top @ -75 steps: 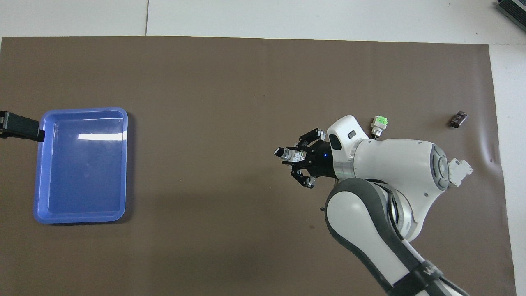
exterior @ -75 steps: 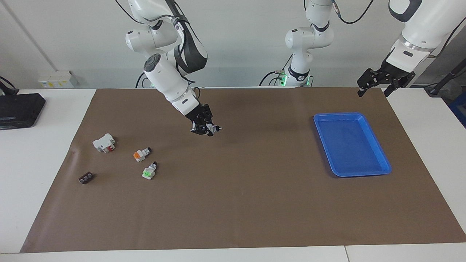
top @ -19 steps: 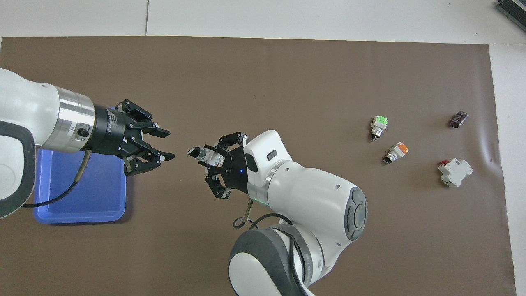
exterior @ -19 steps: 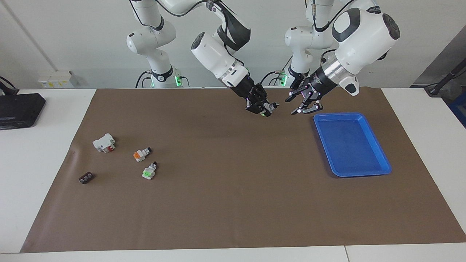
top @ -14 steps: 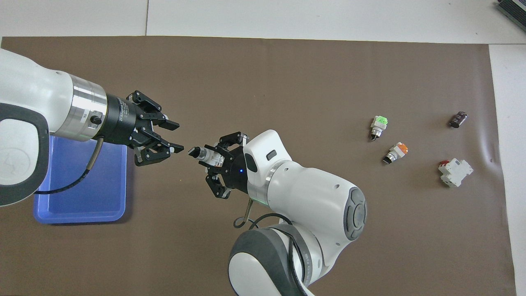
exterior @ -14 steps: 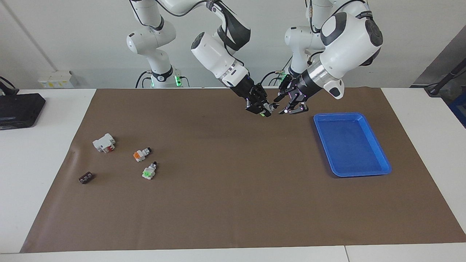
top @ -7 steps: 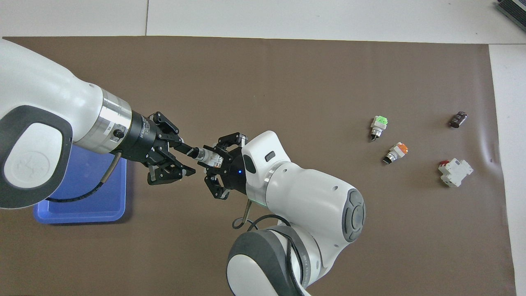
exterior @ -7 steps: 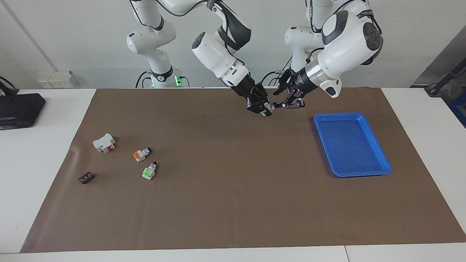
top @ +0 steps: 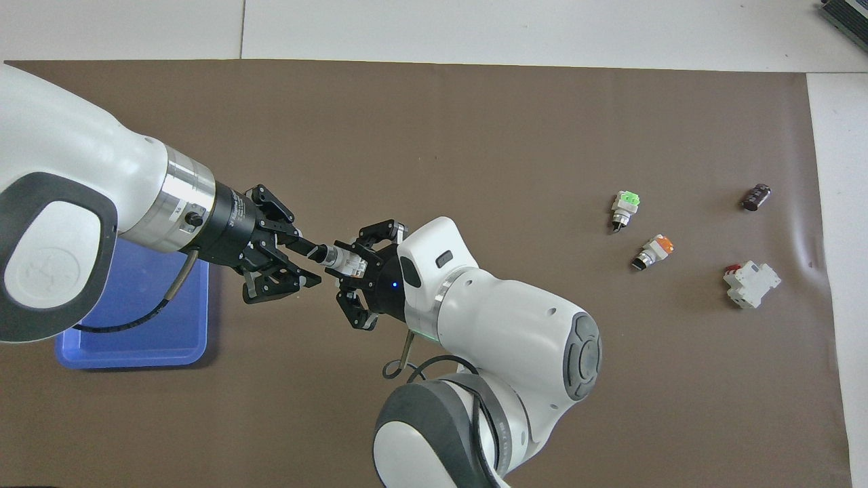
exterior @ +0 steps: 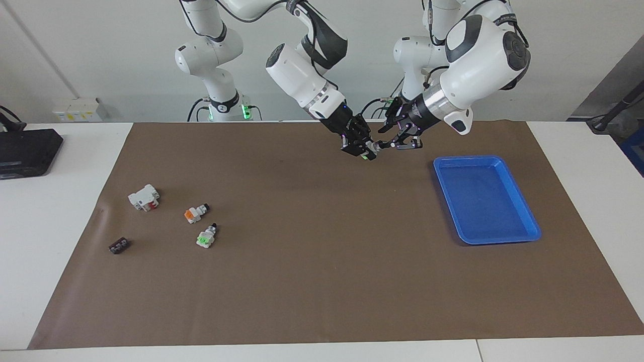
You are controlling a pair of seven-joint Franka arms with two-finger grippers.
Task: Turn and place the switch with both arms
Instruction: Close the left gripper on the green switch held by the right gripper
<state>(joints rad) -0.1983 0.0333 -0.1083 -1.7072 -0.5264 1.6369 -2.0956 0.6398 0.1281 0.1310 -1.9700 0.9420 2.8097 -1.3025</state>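
Note:
My right gripper [exterior: 362,150] is shut on the switch [exterior: 371,147] and holds it in the air over the mat, near the robots' edge. The switch is white with a green part by the fingers, and its black knob points toward the left arm's end. In the overhead view the switch [top: 337,259] sticks out of the right gripper [top: 351,266]. My left gripper [exterior: 391,145] is open, with a finger on each side of the knob end. It also shows in the overhead view [top: 317,266]. I cannot tell whether its fingers touch the knob.
A blue tray [exterior: 485,198] lies toward the left arm's end. Toward the right arm's end lie a second green-marked switch [exterior: 206,237], an orange-marked switch [exterior: 193,213], a white block with red [exterior: 144,197] and a small dark part [exterior: 118,246].
The right arm carried the switch toward the left arm's end and stopped. The left gripper came in from beside the tray until its open fingers flank the knob. It has hardly moved in the last half second.

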